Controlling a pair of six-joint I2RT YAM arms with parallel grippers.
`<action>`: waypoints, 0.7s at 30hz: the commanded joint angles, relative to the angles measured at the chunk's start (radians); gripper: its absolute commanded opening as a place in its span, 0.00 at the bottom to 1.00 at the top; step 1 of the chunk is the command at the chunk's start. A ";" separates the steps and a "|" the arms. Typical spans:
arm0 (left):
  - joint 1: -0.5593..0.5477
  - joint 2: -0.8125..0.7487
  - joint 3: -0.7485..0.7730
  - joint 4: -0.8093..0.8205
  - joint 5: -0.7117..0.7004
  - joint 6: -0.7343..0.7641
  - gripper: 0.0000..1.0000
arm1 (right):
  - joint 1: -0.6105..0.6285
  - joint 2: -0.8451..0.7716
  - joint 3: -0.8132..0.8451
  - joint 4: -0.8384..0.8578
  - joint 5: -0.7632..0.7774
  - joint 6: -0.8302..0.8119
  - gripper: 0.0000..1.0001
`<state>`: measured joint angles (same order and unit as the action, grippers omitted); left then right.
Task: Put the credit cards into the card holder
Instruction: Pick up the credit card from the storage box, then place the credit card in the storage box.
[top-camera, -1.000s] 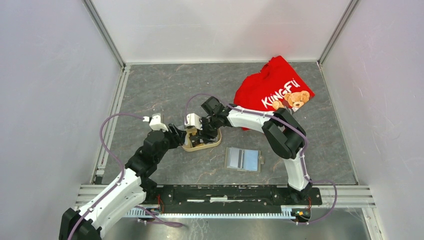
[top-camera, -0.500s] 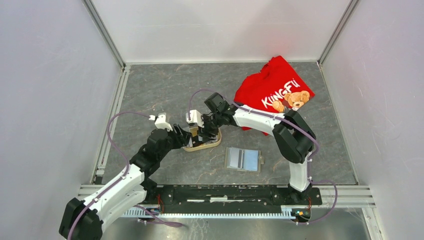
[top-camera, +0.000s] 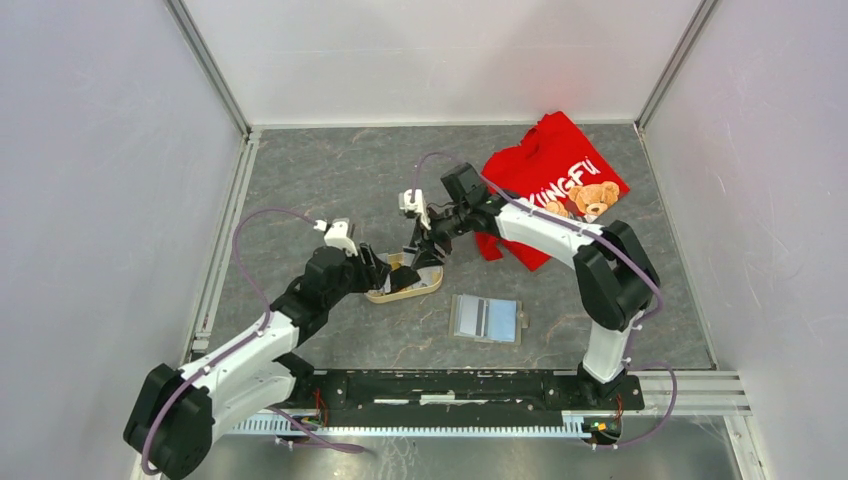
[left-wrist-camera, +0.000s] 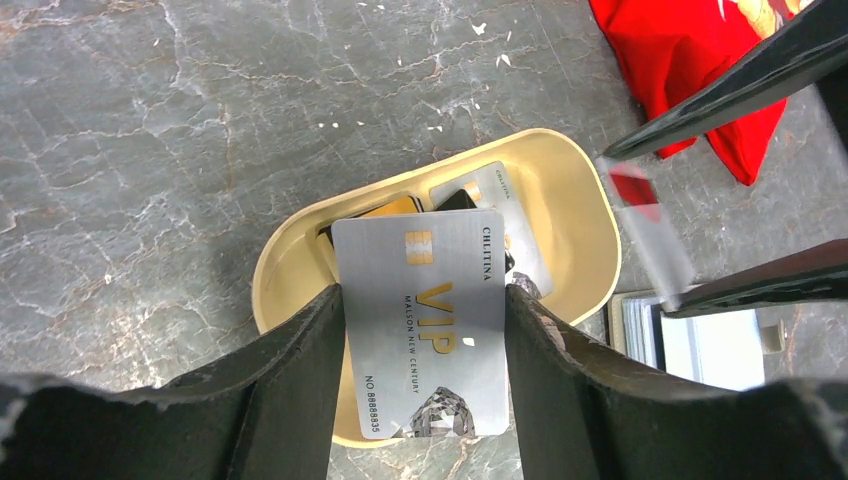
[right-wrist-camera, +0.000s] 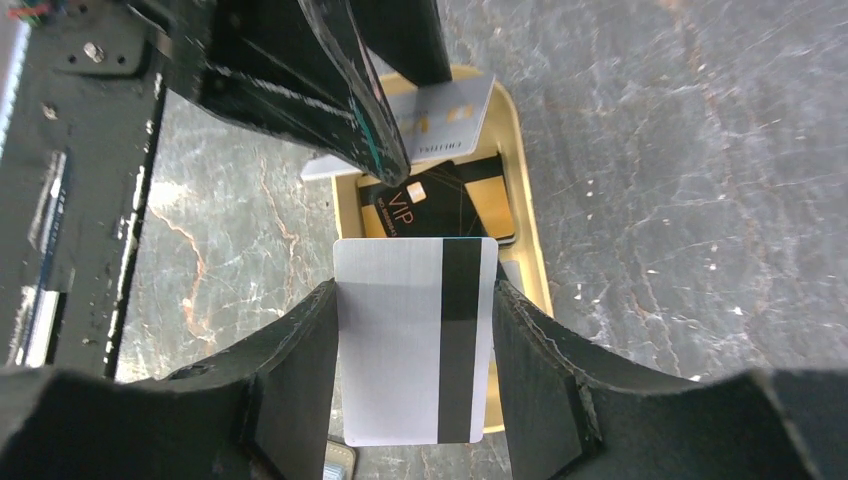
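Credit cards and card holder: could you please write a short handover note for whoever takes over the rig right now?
Left gripper: shut on a silver VIP card, above the beige tray.
Right gripper: shut on a striped silver card, also above the tray.
In the tray: a black card and another silver card.
Card holder: open on the table beside the tray, with a striped card already in it.
Done: two cards picked up.
Left: slot both into the holder, then the cards in the tray.
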<state>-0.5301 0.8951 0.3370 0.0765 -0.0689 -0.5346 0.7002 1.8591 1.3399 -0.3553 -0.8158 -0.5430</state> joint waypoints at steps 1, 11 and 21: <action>-0.001 0.063 0.063 0.100 0.053 0.091 0.31 | -0.038 -0.103 -0.023 0.075 -0.123 0.073 0.24; -0.002 0.226 0.081 0.169 0.098 0.118 0.38 | -0.083 -0.195 -0.134 0.119 -0.161 0.101 0.25; -0.002 0.247 0.101 0.150 0.072 0.134 0.61 | -0.091 -0.206 -0.155 0.130 -0.190 0.117 0.25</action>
<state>-0.5301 1.1389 0.3927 0.1932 0.0097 -0.4557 0.6151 1.6966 1.1946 -0.2630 -0.9672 -0.4450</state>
